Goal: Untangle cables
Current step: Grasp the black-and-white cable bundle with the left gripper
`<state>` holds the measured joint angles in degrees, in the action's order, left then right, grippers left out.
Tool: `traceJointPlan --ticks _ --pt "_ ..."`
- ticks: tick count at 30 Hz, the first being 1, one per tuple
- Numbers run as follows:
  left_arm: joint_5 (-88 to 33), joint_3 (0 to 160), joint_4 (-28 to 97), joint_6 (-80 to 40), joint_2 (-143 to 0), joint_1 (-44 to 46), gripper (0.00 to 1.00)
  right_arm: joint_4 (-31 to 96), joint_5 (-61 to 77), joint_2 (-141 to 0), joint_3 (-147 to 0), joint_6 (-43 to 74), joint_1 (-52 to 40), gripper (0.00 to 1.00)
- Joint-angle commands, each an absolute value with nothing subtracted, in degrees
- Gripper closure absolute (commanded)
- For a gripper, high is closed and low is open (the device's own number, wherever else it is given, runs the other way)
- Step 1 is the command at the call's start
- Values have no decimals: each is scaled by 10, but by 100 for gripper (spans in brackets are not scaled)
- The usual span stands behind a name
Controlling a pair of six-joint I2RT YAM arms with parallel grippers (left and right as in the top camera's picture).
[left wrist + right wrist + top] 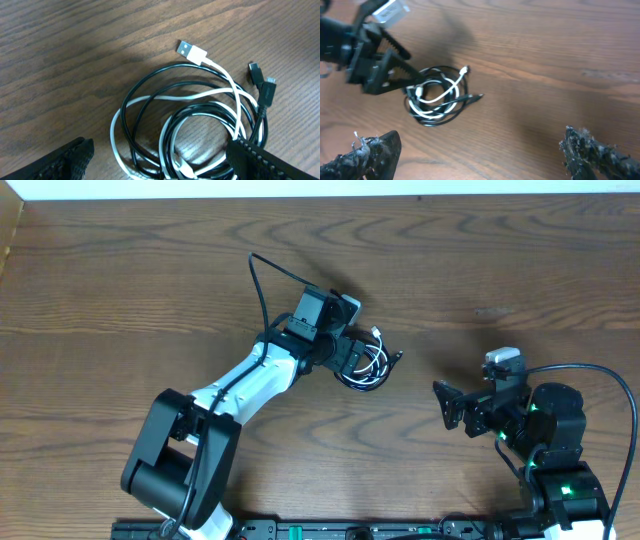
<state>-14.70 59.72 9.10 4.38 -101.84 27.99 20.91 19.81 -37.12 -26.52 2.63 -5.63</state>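
Brown wood-grain bench point(150, 270) fills every view, with a pale strip of wall along the top edge of the overhead picture. Near the middle of the bench lies a small tangled coil made of the white cable point(220, 70) and the black cable point(170, 67), their loops threaded through one another and lying flat on the wood.

The white cable ends in a flat metal plug point(192, 51) that points up and to the left, clear of the coil. Two small black plugs point(257, 72) sit close together at the coil's right edge in the left wrist view.

The left arm point(250, 380) reaches from the lower left of the overhead view to the coil. The left fingers point(358, 365) are spread wide, one on each side of the tangle, and are closed on nothing. In the left wrist view one fingertip overlaps the coil's lower right edge; whether it touches the cables I cannot tell.

The right arm point(545, 430) sits at the lower right, well apart from the coil. The right fingers point(447, 407) are also spread wide with only bare bench between them, pointing toward the cables. White fuzz clings to their tips in the right wrist view.
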Motion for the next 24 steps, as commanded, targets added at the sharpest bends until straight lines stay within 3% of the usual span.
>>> traceJointPlan --ticks 1,15,19,24 --pt "-145 608 78 27 -1035 281 13 208 231 -370 -279 34 -52 1" --pt "-143 606 55 27 -1086 281 16 208 246 -370 -279 34 -52 1" --pt "-143 605 59 27 -1091 281 43 208 246 -370 -279 34 -52 1" --pt "-143 602 77 27 -1091 286 60 208 246 -370 -279 34 -52 1"
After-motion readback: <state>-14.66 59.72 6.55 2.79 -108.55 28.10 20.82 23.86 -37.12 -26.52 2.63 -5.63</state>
